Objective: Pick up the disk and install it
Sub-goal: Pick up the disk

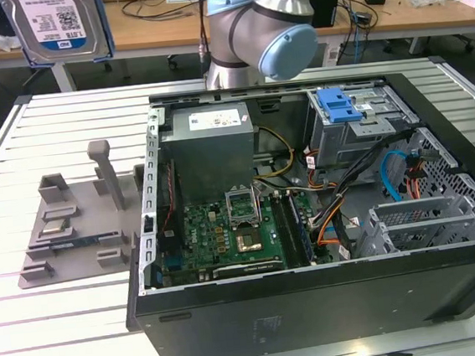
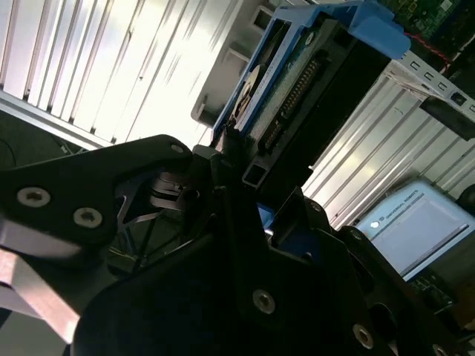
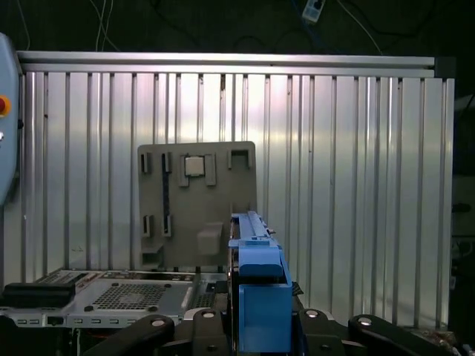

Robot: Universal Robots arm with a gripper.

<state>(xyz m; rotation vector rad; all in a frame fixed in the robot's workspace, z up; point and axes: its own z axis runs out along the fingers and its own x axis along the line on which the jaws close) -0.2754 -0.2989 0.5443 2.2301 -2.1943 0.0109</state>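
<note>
The disk (image 1: 59, 27), silver with a white-and-blue label and blue side rails, hangs high at the exterior view's upper left, well away from the open computer case (image 1: 309, 221). In the first wrist view the disk (image 3: 256, 252) stands edge-on above the slatted table. My gripper (image 3: 258, 322) is shut on it, with a black finger on each side. The second wrist view looks along the disk (image 2: 297, 81), showing its connector end and blue rail, clamped in the gripper (image 2: 245, 178).
Inside the case are a grey power supply (image 1: 208, 139), the motherboard (image 1: 226, 230) and a drive cage (image 1: 359, 128) with a blue latch (image 1: 337, 105). A grey parts fixture (image 1: 73, 219) lies on the table at the exterior view's left. The arm's elbow (image 1: 265, 24) is behind the case.
</note>
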